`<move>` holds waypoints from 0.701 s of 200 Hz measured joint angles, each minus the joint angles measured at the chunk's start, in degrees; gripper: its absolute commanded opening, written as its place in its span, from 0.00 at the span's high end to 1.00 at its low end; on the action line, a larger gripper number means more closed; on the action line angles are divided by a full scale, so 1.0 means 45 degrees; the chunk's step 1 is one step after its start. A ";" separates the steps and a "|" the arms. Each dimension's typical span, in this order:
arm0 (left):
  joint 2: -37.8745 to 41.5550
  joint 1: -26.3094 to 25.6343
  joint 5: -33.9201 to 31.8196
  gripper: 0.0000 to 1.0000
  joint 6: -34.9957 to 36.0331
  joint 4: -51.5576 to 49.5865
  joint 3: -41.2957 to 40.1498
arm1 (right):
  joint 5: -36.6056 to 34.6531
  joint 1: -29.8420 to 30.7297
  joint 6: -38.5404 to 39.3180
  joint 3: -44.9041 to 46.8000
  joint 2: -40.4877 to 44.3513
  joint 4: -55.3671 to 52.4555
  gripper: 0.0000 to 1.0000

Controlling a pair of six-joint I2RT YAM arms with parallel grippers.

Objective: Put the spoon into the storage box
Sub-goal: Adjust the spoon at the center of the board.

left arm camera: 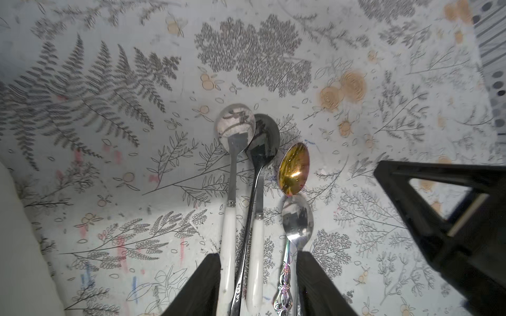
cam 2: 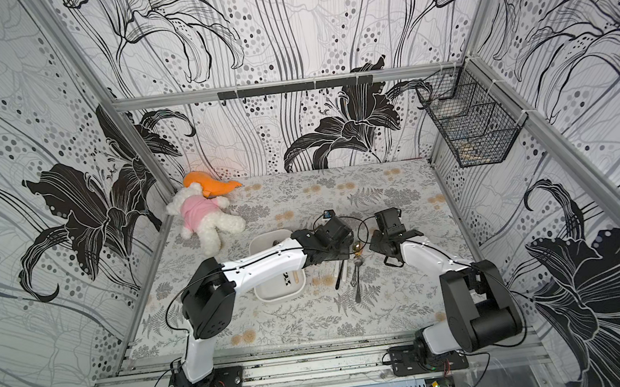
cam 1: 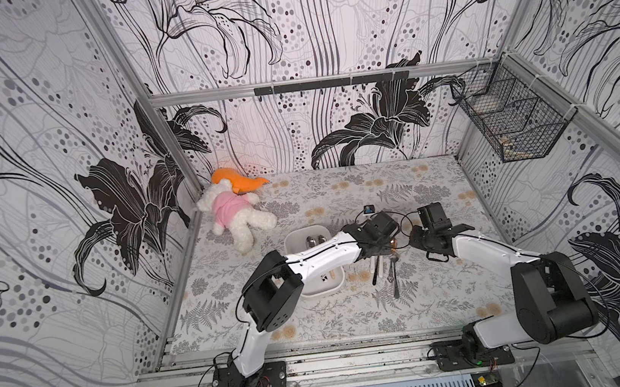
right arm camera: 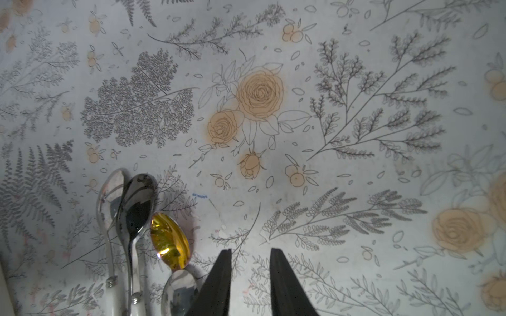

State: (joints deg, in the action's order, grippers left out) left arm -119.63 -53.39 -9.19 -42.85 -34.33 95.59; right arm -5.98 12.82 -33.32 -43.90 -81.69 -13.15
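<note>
Left gripper (left arm camera: pixel 258 254) spread, straddling the handles of several spoons (left arm camera: pixel 236 128) at once. Right gripper (right arm camera: pixel 251 250) narrowly apart, empty, just beside. Box (cam 1: pixel 321 292) close on the left gripper's other side, under its forearm.

Risk: closing here bunches the handles, so it lifts several or lets one slip. Gold spoon (left arm camera: pixel 294 167), past the fingertips, may get nudged.

white storage box (cam 1: pixel 323 291), gold spoon (left arm camera: pixel 294 169), floral table (cam 1: pixel 354 318)
</note>
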 measured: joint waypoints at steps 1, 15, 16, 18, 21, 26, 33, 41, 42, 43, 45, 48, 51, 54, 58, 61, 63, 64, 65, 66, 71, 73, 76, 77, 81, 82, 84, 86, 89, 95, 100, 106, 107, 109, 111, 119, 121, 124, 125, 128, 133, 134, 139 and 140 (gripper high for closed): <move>-0.0029 0.0005 0.0000 0.51 0.0010 -0.0010 0.0029 | 0.0000 0.0000 0.0000 0.0000 0.0000 0.0015 0.72; -0.0729 0.0029 0.0063 0.53 0.0010 -0.0228 0.0510 | 0.0083 -0.0024 0.0010 0.0000 0.0000 0.0175 0.72; -0.0758 0.0029 0.0068 0.53 0.0005 -0.0238 0.0529 | 0.0083 -0.0029 0.0010 0.0000 0.0000 0.0185 0.72; -0.0835 0.0029 0.0073 0.53 0.0005 -0.0253 0.0573 | 0.0092 -0.0034 0.0005 0.0000 0.0000 0.0194 0.72; -0.0937 0.0034 0.0073 0.53 0.0005 -0.0291 0.0627 | 0.0121 -0.0039 0.0005 0.0000 0.0000 0.0219 0.72; -0.1069 0.0034 0.0073 0.54 0.0010 -0.0345 0.0680 | 0.0141 -0.0049 0.0010 0.0000 0.0000 0.0257 0.72; -0.1224 0.0039 0.0078 0.54 0.0005 -0.0408 0.0690 | 0.0185 -0.0063 0.0010 0.0000 0.0000 0.0306 0.72; -0.1341 0.0039 0.0078 0.55 0.0005 -0.0544 0.0690 | 0.0199 -0.0068 0.0010 0.0000 0.0000 0.0350 0.72; -0.1350 0.0039 0.0078 0.56 0.0000 -0.0554 0.0690 | 0.0199 -0.0068 0.0010 0.0000 0.0000 0.0355 0.72; -0.1375 0.0039 0.0083 0.56 0.0000 -0.0583 0.0690 | 0.0209 -0.0073 0.0010 0.0000 0.0000 0.0359 0.72; -0.1389 0.0039 0.0083 0.56 -0.0010 -0.0597 0.0690 | 0.0228 -0.0073 0.0010 0.0000 0.0000 0.0369 0.72; -0.1418 0.0039 0.0087 0.56 0.0005 -0.0631 0.0690 | 0.0238 -0.0073 0.0010 0.0000 0.0000 0.0389 0.72; -0.1452 0.0039 0.0087 0.57 0.0000 -0.0665 0.0690 | 0.0243 -0.0073 0.0010 0.0000 0.0000 0.0398 0.72; -0.1481 0.0039 0.0087 0.57 -0.0005 -0.0685 0.0690 | 0.0267 -0.0078 0.0010 0.0000 0.0000 0.0408 0.72; -0.1525 0.0039 0.0087 0.57 -0.0015 -0.0699 0.0690 | 0.0291 -0.0083 0.0010 0.0000 0.0000 0.0413 0.72; -0.1549 0.0039 0.0087 0.58 -0.0005 -0.0714 0.0690 | 0.0296 -0.0083 0.0015 0.0000 0.0000 0.0413 0.72; -0.1574 0.0039 0.0087 0.58 -0.0010 -0.0729 0.0690 | 0.0306 -0.0083 0.0015 0.0000 0.0000 0.0413 0.72; -0.1579 0.0039 0.0087 0.58 -0.0010 -0.0729 0.0690 | 0.0321 -0.0083 0.0015 0.0000 0.0000 0.0413 0.72; -0.1583 0.0039 0.0087 0.58 -0.0010 -0.0733 0.0690 | 0.0321 -0.0083 0.0019 0.0000 0.0000 0.0413 0.72; -0.1598 0.0039 0.0087 0.58 -0.0015 -0.0743 0.0690 | 0.0335 -0.0083 0.0024 0.0000 0.0000 0.0413 0.72; -0.1632 0.0039 0.0087 0.59 -0.0019 -0.0777 0.0690 | 0.0345 -0.0083 0.0039 0.0000 0.0000 0.0413 0.72; -0.1647 0.0039 0.0087 0.60 -0.0029 -0.0792 0.0690 | 0.0364 -0.0083 0.0044 0.0000 0.0000 0.0413 0.72; -0.1671 0.0039 0.0087 0.60 -0.0029 -0.0821 0.0690 | 0.0384 -0.0083 0.0044 0.0000 0.0000 0.0413 0.72; -0.1676 0.0039 0.0087 0.60 -0.0029 -0.0821 0.0690 | 0.0384 -0.0083 0.0044 0.0000 0.0000 0.0413 0.72; -0.1705 0.0039 0.0083 0.60 -0.0029 -0.0850 0.0690 | 0.0384 -0.0083 0.0044 0.0000 0.0000 0.0418 0.72; -0.1715 0.0039 0.0087 0.60 -0.0034 -0.0855 0.0690 | 0.0384 -0.0083 0.0044 0.0000 0.0000 0.0418 0.72; -0.1724 0.0039 0.0087 0.60 -0.0044 -0.0865 0.0690 | 0.0389 -0.0083 0.0044 0.0000 0.0000 0.0418 0.72; -0.1739 0.0039 0.0087 0.60 -0.0044 -0.0869 0.0690 | 0.0408 -0.0083 0.0044 0.0000 0.0000 0.0423 0.72; -0.1758 0.0039 0.0092 0.61 -0.0044 -0.0874 0.0690 | 0.0423 -0.0083 0.0044 0.0000 0.0000 0.0423 0.72; -0.1792 0.0039 0.0092 0.61 -0.0044 -0.0874 0.0690 | 0.0427 -0.0083 0.0044 0.0000 0.0000 0.0437 0.72; -0.1817 0.0039 0.0097 0.62 -0.0044 -0.0874 0.0690 | 0.0432 -0.0083 0.0044 0.0000 -0.0005 0.0447 0.72; -0.1855 0.0039 0.0092 0.62 -0.0044 -0.0874 0.0690 | 0.0447 -0.0083 0.0044 0.0000 -0.0010 0.0457 0.72; -0.1860 0.0039 0.0092 0.62 -0.0044 -0.0874 0.0690 | 0.0457 -0.0083 0.0044 0.0000 -0.0015 0.0461 0.72; -0.1865 0.0039 0.0092 0.62 -0.0044 -0.0874 0.0690 | 0.0466 -0.0083 0.0044 0.0000 -0.0015 0.0461 0.72; -0.1885 0.0039 0.0092 0.62 -0.0049 -0.0879 0.0690 | 0.0471 -0.0083 0.0044 0.0000 -0.0024 0.0457 0.72; -0.1923 0.0039 0.0083 0.62 -0.0049 -0.0894 0.0690 | 0.0481 -0.0083 0.0044 0.0000 -0.0039 0.0457 0.72; -0.1928 0.0039 0.0083 0.62 -0.0049 -0.0903 0.0690 | 0.0486 -0.0083 0.0049 0.0000 -0.0049 0.0457 0.72; -0.1943 0.0039 0.0083 0.62 -0.0049 -0.0908 0.0685 | 0.0486 -0.0083 0.0049 0.0000 -0.0053 0.0461 0.72; -0.1948 0.0039 0.0083 0.62 -0.0053 -0.0908 0.0685 | 0.0486 -0.0083 0.0049 0.0000 -0.0058 0.0461 0.72; -0.1948 0.0039 0.0083 0.63 -0.0053 -0.0903 0.0685 | 0.0505 -0.0083 0.0049 0.0000 -0.0073 0.0457 0.72; -0.1948 0.0039 0.0078 0.63 -0.0053 -0.0903 0.0685 | 0.0520 -0.0083 0.0049 0.0000 -0.0097 0.0457 0.72; -0.1948 0.0039 0.0078 0.63 -0.0049 -0.0903 0.0685 | 0.0525 -0.0083 0.0049 0.0000 -0.0102 0.0461 0.72; -0.1948 0.0039 0.0073 0.63 -0.0053 -0.0903 0.0675 | 0.0529 -0.0083 0.0049 0.0000 -0.0126 0.0461 0.72; -0.1948 0.0039 0.0073 0.63 -0.0053 -0.0899 0.0670 | 0.0534 -0.0083 0.0049 0.0000 -0.0126 0.0461 0.72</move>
State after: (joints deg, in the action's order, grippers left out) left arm -128.40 -53.21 -8.86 -43.09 -38.37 98.61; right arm -3.57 12.45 -33.10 -43.90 -82.26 -11.07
